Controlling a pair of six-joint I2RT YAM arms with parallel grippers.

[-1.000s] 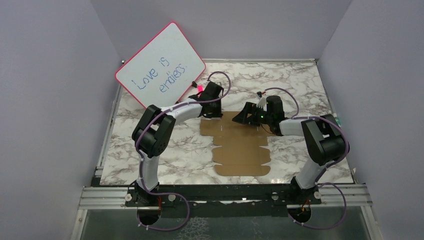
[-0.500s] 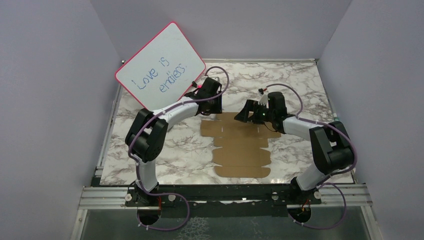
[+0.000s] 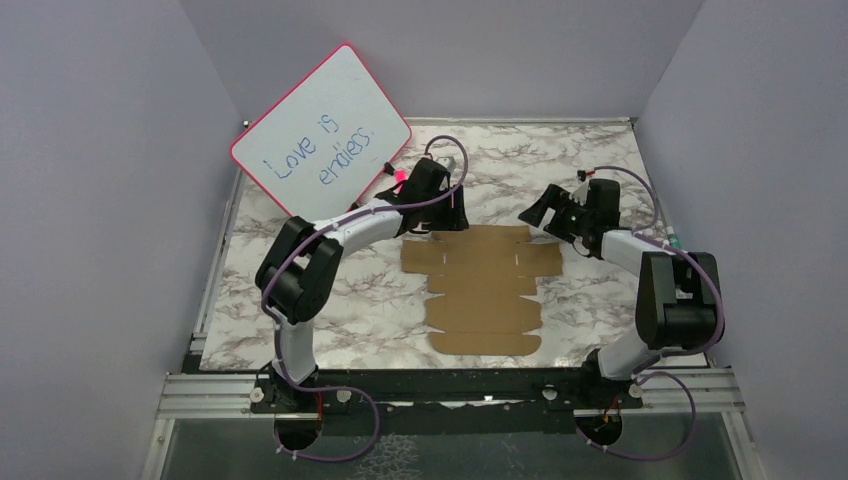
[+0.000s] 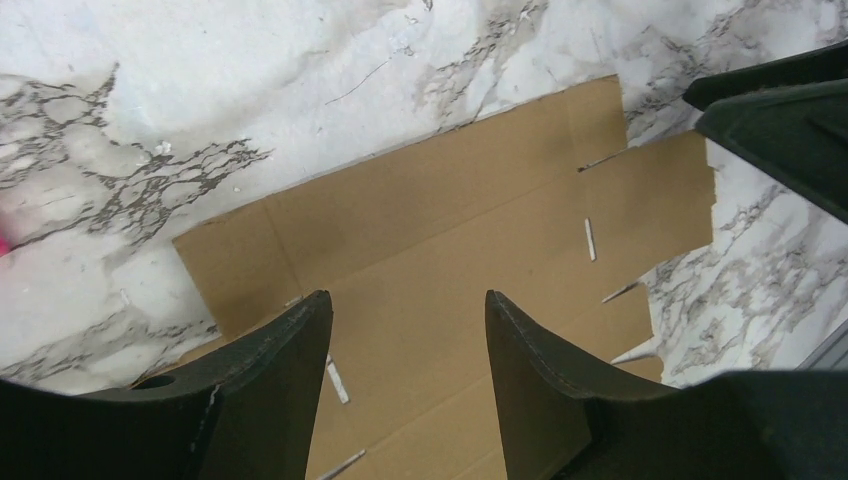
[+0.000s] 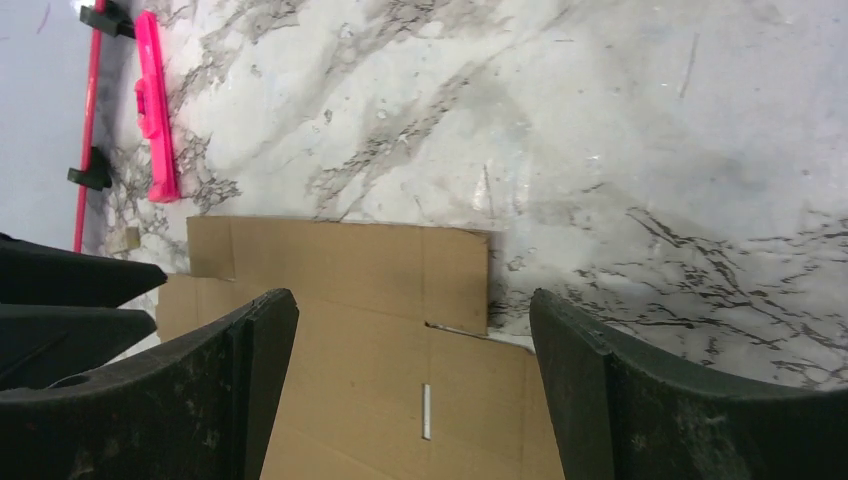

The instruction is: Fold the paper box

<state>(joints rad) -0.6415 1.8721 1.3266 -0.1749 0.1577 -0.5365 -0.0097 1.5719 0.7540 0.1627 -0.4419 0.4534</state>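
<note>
Brown paper box (image 3: 482,285) lies flat, unfolded; right claw (image 5: 412,300) has backed off it; both it and left claw (image 4: 403,300) gape, empty.

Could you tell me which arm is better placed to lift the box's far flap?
Probably left: the left gripper hangs open at the far edge of the box; the right gripper sits off its far-right corner.

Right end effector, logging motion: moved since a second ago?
Yes. Right end effector moved right, from over the flat brown cardboard sheet to its far-right corner.
</note>
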